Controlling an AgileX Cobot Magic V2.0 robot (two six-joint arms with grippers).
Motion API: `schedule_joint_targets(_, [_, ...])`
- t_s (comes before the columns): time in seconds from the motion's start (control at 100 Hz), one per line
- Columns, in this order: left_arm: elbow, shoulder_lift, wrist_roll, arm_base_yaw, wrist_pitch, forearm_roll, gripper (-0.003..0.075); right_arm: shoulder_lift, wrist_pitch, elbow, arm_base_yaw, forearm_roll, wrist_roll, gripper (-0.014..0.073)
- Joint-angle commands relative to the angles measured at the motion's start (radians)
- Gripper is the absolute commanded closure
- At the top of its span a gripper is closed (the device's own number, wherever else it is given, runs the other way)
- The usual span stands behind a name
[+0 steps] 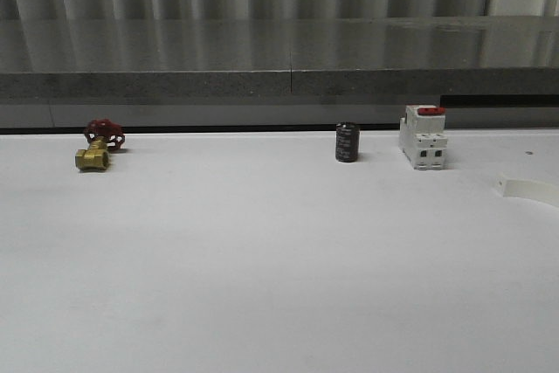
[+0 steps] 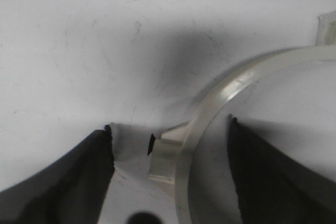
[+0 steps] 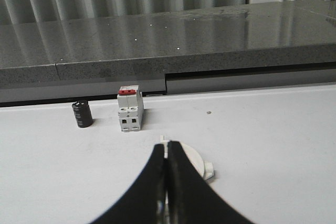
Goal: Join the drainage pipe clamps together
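You see the left gripper [image 2: 170, 177], fingers apart, straddling a glossy curved clamp [image 2: 220, 98]; the right gripper [image 3: 167, 182], fingers together, faces the boxy breaker [image 3: 130, 109] at 12 o'clock, ribbed black cylinder [image 3: 82, 114] beside it.

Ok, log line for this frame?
left claw open, straddling clamp half-ring | right claw shut at white clamp, grip unclear

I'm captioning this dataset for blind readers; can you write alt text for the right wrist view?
The right gripper, its black fingers closed together, points at a white pipe clamp lying on the white table. Beyond stand a white breaker with a red switch and a black cylinder, before a grey ledge.
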Motion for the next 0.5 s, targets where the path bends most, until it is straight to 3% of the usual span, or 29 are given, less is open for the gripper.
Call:
schedule_joint_targets(0.0, [-0.018, -0.035, 0.001, 0.003, -0.016, 0.002, 0.042, -0.019, -0.086, -0.016, -0.008, -0.005, -0.005, 0.0662])
schedule_joint_targets(0.17, [-0.018, -0.065, 0.001, 0.003, 0.004, -0.012, 0.0738, -0.019, -0.086, -0.016, -0.008, -0.005, -0.005, 0.0662])
schedule_joint_targets(0.49, [-0.018, -0.194, 0.001, -0.018, 0.111, -0.12, 0.074, -0.019, -0.086, -0.016, -0.008, -0.005, -0.005, 0.0662])
